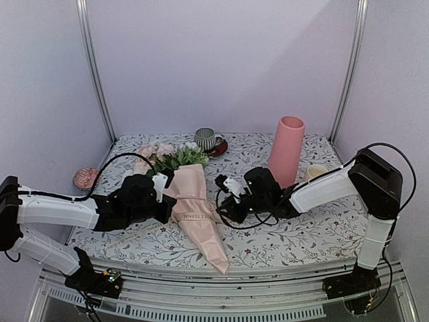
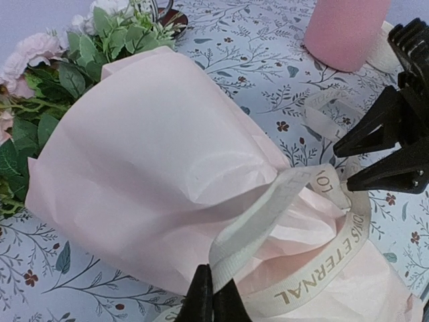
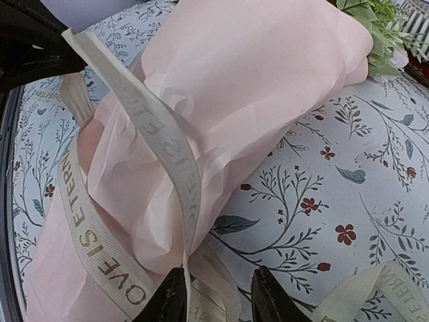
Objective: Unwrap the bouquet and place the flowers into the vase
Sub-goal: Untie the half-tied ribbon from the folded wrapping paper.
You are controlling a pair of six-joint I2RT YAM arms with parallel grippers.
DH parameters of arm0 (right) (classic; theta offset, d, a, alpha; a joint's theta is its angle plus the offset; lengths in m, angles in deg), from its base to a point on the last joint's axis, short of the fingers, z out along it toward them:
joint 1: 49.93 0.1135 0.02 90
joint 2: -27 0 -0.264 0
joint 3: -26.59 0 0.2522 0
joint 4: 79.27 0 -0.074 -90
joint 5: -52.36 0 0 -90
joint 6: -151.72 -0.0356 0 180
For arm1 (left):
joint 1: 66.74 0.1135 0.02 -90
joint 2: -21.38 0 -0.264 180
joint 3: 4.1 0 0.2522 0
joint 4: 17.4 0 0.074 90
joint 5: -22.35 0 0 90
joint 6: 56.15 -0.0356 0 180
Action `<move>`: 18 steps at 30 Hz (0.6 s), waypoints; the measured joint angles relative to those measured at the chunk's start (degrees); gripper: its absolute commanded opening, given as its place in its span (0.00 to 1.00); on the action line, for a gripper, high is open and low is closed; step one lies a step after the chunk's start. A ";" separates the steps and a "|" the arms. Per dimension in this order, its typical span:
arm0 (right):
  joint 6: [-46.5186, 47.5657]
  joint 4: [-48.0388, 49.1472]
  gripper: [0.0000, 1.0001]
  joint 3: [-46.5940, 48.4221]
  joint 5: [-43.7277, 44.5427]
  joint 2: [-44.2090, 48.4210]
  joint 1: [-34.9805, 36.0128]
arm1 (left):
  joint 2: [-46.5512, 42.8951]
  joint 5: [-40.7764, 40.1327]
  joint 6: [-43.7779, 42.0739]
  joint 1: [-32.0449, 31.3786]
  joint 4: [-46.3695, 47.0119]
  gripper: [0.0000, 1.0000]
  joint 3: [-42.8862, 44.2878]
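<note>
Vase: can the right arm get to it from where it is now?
Probably yes: the vase stands close behind that arm's wrist, nothing between. But the ribbon runs between the open fingers of the right gripper, so it should back clear first.

Vase (image 2: 345,30): the upper edge of the left wrist view cuts off its top.
Stems: hidden inside the paper (image 1: 198,215).
Ribbon (image 3: 94,248): we read only part of the print; the rest wraps out of sight.
Left gripper (image 2: 214,298): only its tips show, at the bottom edge.
Cup (image 1: 315,172): partly behind the right arm (image 1: 322,191).
Pink round item (image 1: 86,178): too small for us to identify.
</note>
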 measured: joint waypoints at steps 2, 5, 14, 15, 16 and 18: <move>-1.01 0.28 0.36 0.00 -0.39 0.00 -0.07 | 0.00 0.00 0.00 0.00 0.00 0.00 0.00; -2.03 0.37 0.36 0.09 -1.51 -0.09 -0.13 | 0.00 0.00 0.00 0.00 -0.02 0.00 0.00; -2.69 0.79 0.33 2.23 -4.42 -3.39 -0.13 | 0.00 -0.09 0.00 0.00 -0.02 0.00 0.00; -2.71 0.79 0.32 2.36 -4.42 -3.74 -0.13 | 0.00 -0.13 0.00 0.00 -0.04 0.00 0.00; -2.82 0.79 0.30 2.54 -4.46 -4.11 -0.13 | 0.00 -0.15 0.00 0.00 -0.04 0.00 0.00; -2.99 0.83 0.25 2.82 -4.42 -4.74 -0.13 | 0.00 -0.17 0.00 0.00 -0.04 0.00 0.00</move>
